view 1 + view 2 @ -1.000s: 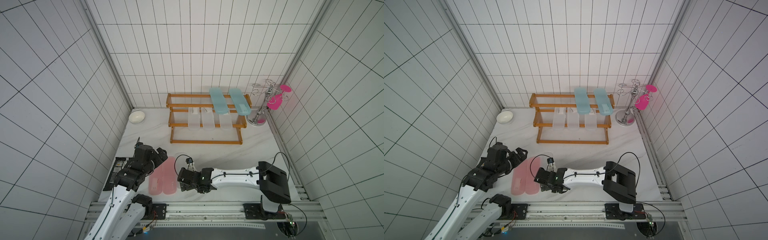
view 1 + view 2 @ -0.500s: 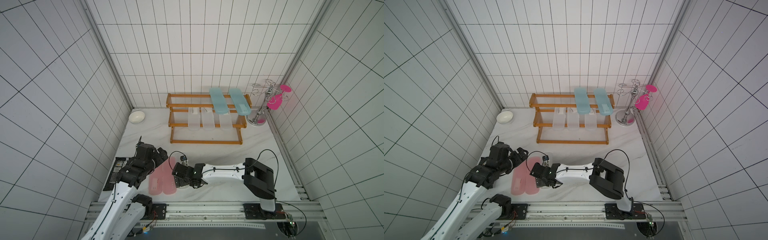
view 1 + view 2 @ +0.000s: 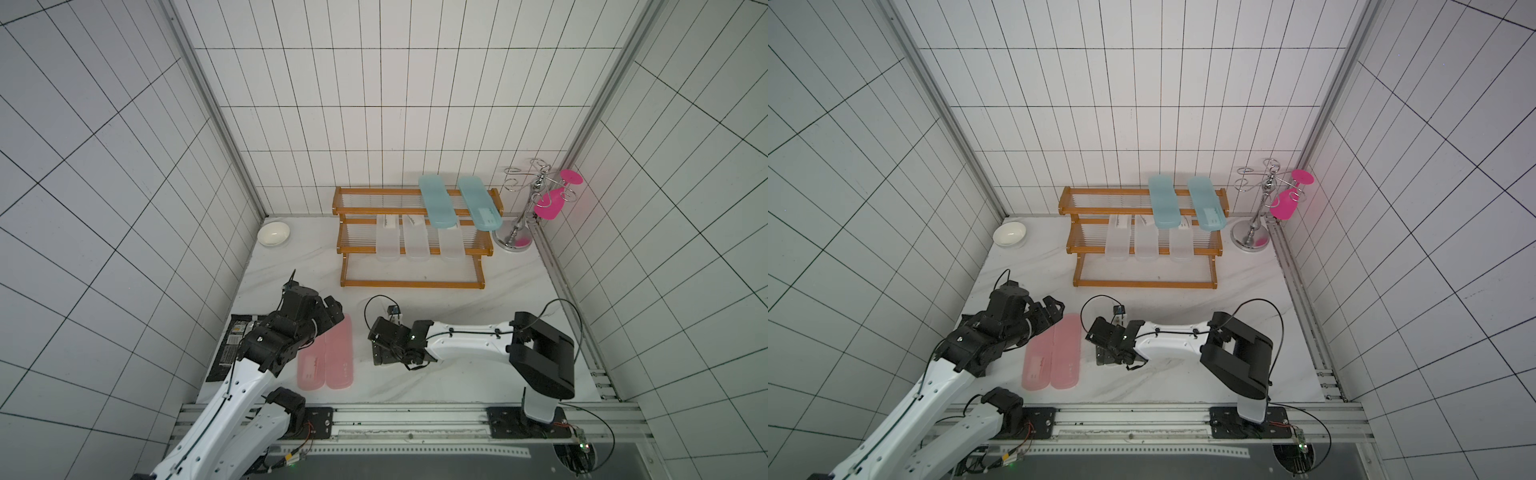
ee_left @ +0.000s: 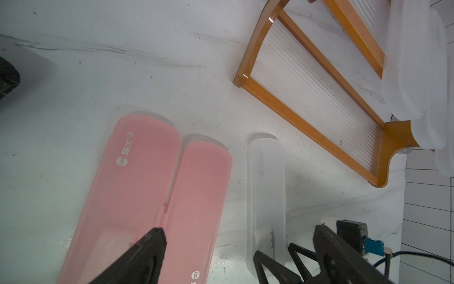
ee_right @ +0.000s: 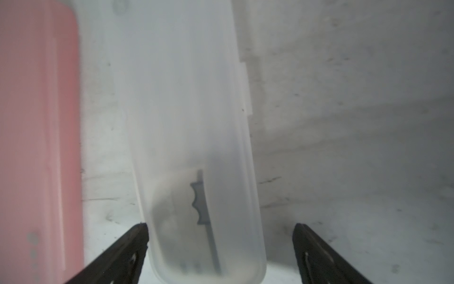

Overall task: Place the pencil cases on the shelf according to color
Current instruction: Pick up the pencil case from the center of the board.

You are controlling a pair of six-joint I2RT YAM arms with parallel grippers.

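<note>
The right gripper (image 5: 221,227) sits low over the white table (image 3: 457,299), jaws spread wide and gripping nothing. A frosted clear case (image 5: 191,123) lies flat on the table between the jaws, its rounded near end inside the gap and its length running straight out ahead of them. It is off-centre: one jaw is just beside its edge and the other stands well apart from it. Beyond the closer jaw, two pink cases (image 4: 132,196) lie side by side, touching each other but apart from the clear one.

The left gripper (image 4: 238,231) hovers above the pink cases, jaws also open and empty. One jaw hangs over the seam between the pair, and the other reaches out past the clear case.

Over the last second the right arm has swung a little toward the pink cases and back again, its jaws staying wide. The left arm has barely moved. This looks like lining up, so the grasp is not yet made and the case has not left the table.

Far ahead of both sets of jaws stands the shelf (image 3: 411,284). Two teal cases (image 3: 436,203) lie on its top tier, three clear cases (image 3: 415,245) lie on the middle tier, and the bottom tier is bare. The frosted clear case likely belongs on the middle tier, and the pink pair probably below.
</note>
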